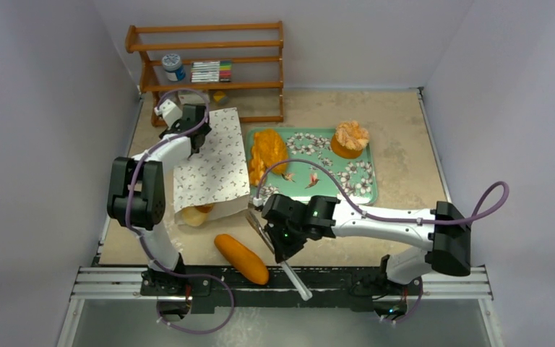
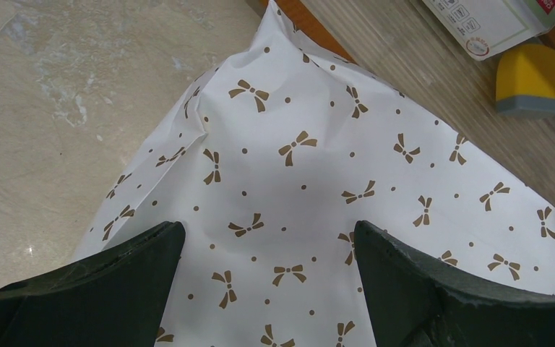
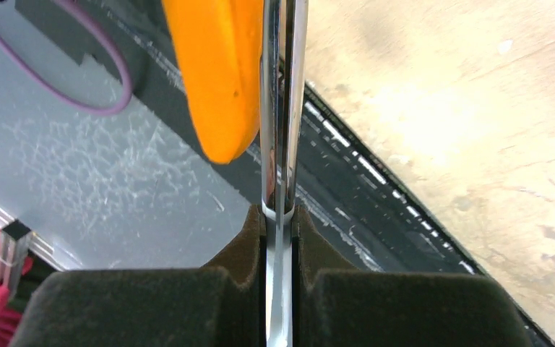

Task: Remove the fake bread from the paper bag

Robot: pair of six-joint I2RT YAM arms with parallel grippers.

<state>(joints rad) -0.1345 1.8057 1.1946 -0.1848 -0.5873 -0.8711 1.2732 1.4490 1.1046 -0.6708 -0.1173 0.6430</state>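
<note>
clamping metal tongs (image 3: 283, 108), right gripper (image 3: 280, 217) sits right of bag (image 1: 213, 163) mouth; left gripper (image 2: 267, 230) spread wide, holding nothing, over bag's far end; loaf (image 1: 241, 258) lies near bag mouth.

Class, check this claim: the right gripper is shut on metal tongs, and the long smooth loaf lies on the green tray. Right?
Not quite. The right gripper is shut on the metal tongs, but the long smooth loaf lies on the table near its front edge, not on the green tray. The top external view shows this.
</note>
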